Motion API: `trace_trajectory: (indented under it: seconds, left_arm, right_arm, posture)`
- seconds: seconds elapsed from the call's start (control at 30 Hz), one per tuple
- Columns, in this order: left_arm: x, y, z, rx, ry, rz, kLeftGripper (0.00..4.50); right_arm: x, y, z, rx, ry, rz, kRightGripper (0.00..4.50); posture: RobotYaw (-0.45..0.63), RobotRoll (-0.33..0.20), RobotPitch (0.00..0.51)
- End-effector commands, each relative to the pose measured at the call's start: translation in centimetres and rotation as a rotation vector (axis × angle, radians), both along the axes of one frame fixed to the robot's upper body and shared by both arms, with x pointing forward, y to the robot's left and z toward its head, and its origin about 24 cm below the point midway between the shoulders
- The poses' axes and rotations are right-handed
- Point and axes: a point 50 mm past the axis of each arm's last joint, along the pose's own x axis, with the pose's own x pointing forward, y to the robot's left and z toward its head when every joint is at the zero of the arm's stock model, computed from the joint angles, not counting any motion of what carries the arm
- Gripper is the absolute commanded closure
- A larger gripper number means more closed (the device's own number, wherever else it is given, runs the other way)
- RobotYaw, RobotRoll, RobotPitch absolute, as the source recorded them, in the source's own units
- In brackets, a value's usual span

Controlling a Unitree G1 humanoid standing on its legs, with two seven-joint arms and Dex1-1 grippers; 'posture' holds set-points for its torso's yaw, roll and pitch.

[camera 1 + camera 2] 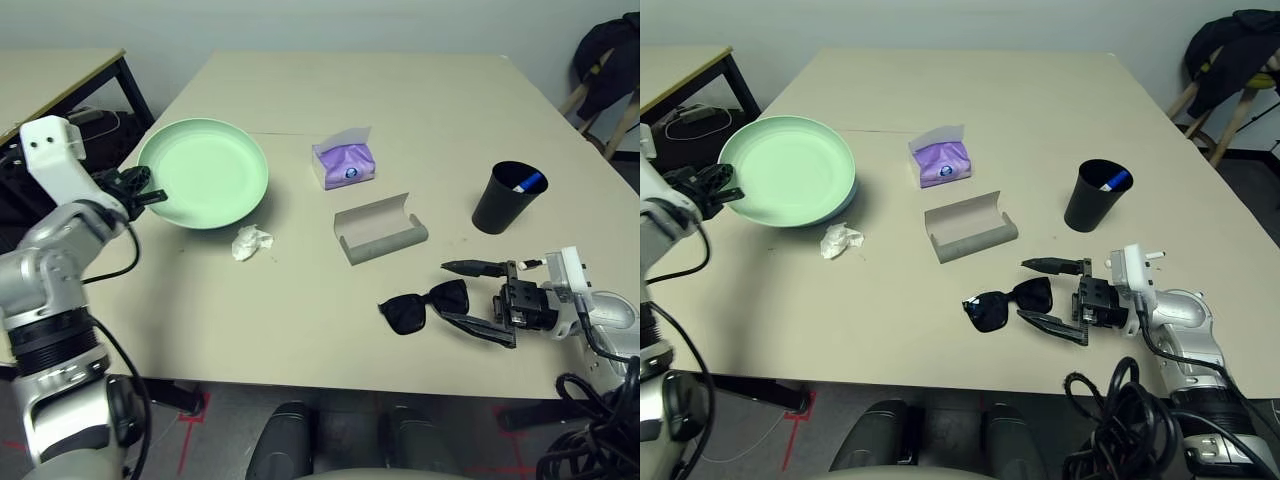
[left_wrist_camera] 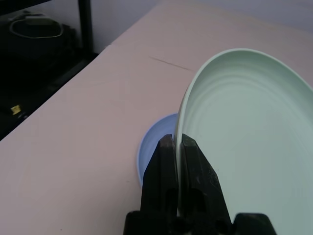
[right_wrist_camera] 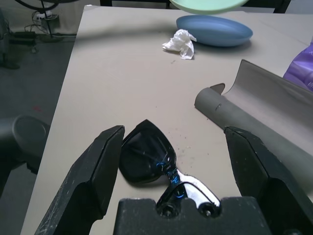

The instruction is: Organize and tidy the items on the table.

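My left gripper [image 1: 150,190] is shut on the left rim of the mint green plate [image 1: 205,172], at the table's left side. The plate is held just above the pale blue plate [image 2: 154,147], which lies under it. At the front right, my right gripper [image 1: 445,292] stands open, its fingers on either side of the right lens of the black sunglasses [image 1: 425,307]. The grey glasses case [image 1: 380,232] lies open at mid-table. A crumpled white tissue [image 1: 250,242] lies beside the plates. The purple tissue pack [image 1: 344,163] sits behind the case. The black cup [image 1: 508,197] holds a blue-capped marker [image 1: 530,183].
A smaller beige table [image 1: 50,75] with black legs and cables stands at the far left. A chair with dark clothing [image 1: 610,60] is at the back right. The table [image 1: 400,90] has bare top at the back and front left.
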Motion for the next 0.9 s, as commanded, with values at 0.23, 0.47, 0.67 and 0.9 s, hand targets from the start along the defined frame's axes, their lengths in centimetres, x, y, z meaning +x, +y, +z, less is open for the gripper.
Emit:
trace_trajectory:
  seconds: [0.23,0.47,0.67,0.9]
  left_arm:
    - [2.1,-0.4,-3.1,0.059,0.078,0.087,4.48]
    - [2.5,-0.7,-3.9,0.079,0.099,0.071,2.93]
    - [2.4,-1.1,-3.3,0.077,0.054,0.041,0.58]
    - [1.5,-1.7,-2.1,0.092,-0.021,-0.042,0.05]
  right_arm:
    - [-0.1,0.1,-0.1,-0.001,0.004,-0.004,0.00]
    - [-0.1,-0.4,-0.3,-0.005,0.001,-0.014,0.00]
    - [-0.2,-0.3,-0.6,0.017,0.002,-0.024,0.00]
    - [-0.2,-0.2,-0.7,0.041,0.003,-0.058,0.00]
  posture:
    - [0.06,0.000,0.044]
    - [0.06,0.000,0.045]
    - [0.06,0.000,0.045]
    - [0.07,0.000,0.056]
